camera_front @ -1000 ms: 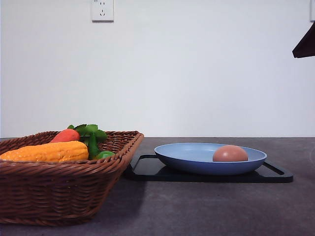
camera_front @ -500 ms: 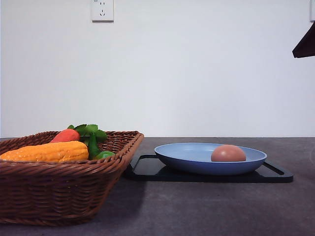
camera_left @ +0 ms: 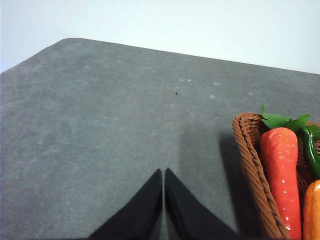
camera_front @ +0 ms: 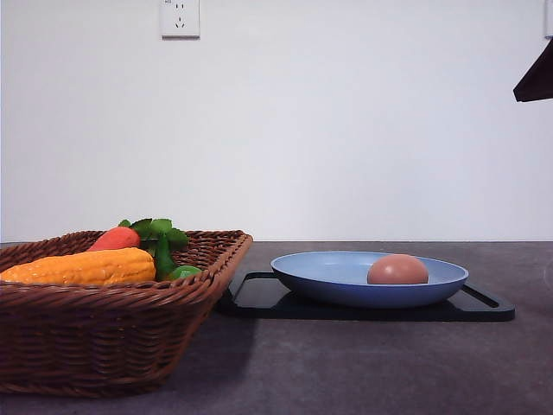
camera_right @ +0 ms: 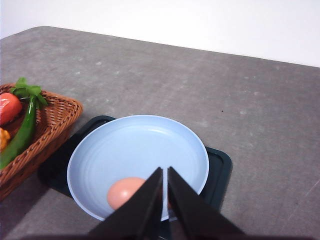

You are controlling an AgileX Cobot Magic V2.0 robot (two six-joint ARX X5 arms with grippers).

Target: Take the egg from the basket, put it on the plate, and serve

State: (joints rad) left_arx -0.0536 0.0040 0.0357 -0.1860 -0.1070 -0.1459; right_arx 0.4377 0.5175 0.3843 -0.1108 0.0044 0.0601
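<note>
My pincer [camera_left: 164,172] above the grey table [camera_left: 100,125]
Tips pressed together; basket [camera_left: 252,165] with carrot [camera_left: 280,165] nearby.

Right gripper [camera_right: 164,172] fingers hide part of the egg [camera_right: 125,192] (basket [camera_left: 252,165] cropped).

The left hand [camera_left: 163,172], seen from its own wrist camera, has its two black fingers [camera_left: 145,210] pressed together along their inner edges — only a hairline seam runs between them, and nothing sits in that seam. Their tips taper to a narrow point, hanging above the bench [camera_left: 100,125] without touching it.

The right hand [camera_right: 164,171] shows the same pose in its wrist camera: both dark fingers [camera_right: 187,210] meet edge to edge, tips converging, with nothing gripped. It hangs raised and angled downward. In the front view a dark angular piece at the upper right edge may belong to the right arm — too little shows to tell.
</note>
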